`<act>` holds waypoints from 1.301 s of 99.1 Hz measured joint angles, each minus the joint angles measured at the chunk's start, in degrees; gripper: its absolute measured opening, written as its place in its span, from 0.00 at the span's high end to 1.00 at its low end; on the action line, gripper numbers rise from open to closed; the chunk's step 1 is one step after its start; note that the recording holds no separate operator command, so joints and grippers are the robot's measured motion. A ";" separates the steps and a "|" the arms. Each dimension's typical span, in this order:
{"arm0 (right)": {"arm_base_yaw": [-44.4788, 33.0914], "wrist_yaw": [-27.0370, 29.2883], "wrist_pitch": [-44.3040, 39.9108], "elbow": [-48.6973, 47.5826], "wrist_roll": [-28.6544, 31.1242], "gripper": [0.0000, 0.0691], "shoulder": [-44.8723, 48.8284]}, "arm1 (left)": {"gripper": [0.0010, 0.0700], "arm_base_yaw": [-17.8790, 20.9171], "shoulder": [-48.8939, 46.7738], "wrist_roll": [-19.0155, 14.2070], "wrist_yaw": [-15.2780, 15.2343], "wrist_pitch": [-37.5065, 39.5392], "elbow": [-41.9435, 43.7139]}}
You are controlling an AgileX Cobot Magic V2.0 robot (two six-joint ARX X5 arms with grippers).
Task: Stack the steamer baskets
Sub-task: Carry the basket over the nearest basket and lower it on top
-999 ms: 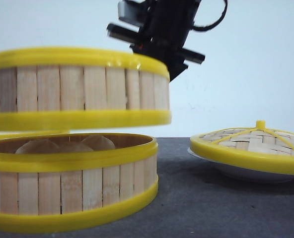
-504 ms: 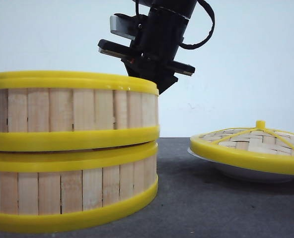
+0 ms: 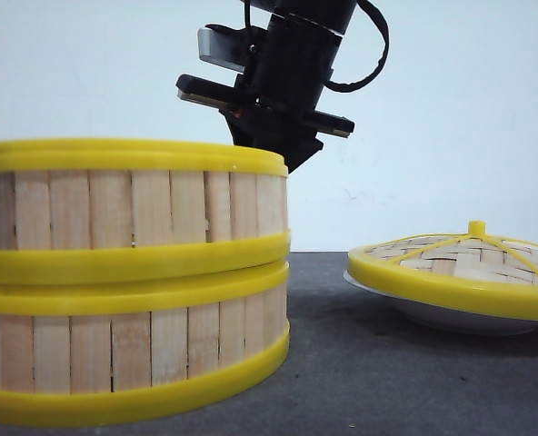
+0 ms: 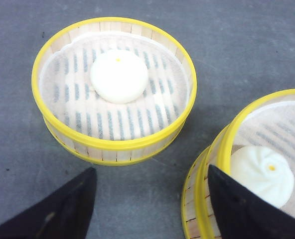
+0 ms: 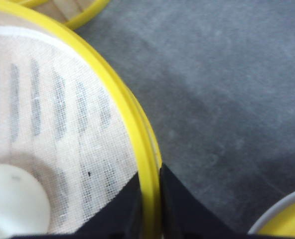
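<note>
Two steamer baskets stand stacked at the left of the front view, the upper basket (image 3: 133, 209) resting on the lower basket (image 3: 133, 345). My right gripper (image 3: 287, 156) comes down from above onto the upper basket's right rim. In the right wrist view it (image 5: 150, 199) is shut on that yellow rim (image 5: 137, 129), one finger inside and one outside. A third steamer basket (image 4: 112, 89) with a white bun (image 4: 118, 75) stands apart on the table. My left gripper (image 4: 150, 199) hangs open above the gap between it and the stack (image 4: 227, 149), holding nothing.
A domed woven lid (image 3: 460, 263) with a yellow rim and knob lies on a white plate (image 3: 433, 313) at the right. A bun (image 4: 264, 174) lies on cloth in the upper basket. The table (image 3: 387, 381) is dark grey.
The upper basket, held tilted above the lower one a second ago, has come down level onto it. The right arm descended with it.
</note>
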 joint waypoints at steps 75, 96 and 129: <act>0.00 0.02 -0.59 0.26 0.26 0.97 1.92 | 0.39 0.00 0.00 0.00 0.00 0.00 0.00; 0.00 0.02 -0.90 0.44 0.28 0.97 1.99 | 0.39 0.00 0.00 0.00 0.00 0.02 0.00; 0.17 0.07 -2.01 0.74 0.94 0.97 2.01 | 0.39 0.00 0.00 0.00 0.00 0.02 0.00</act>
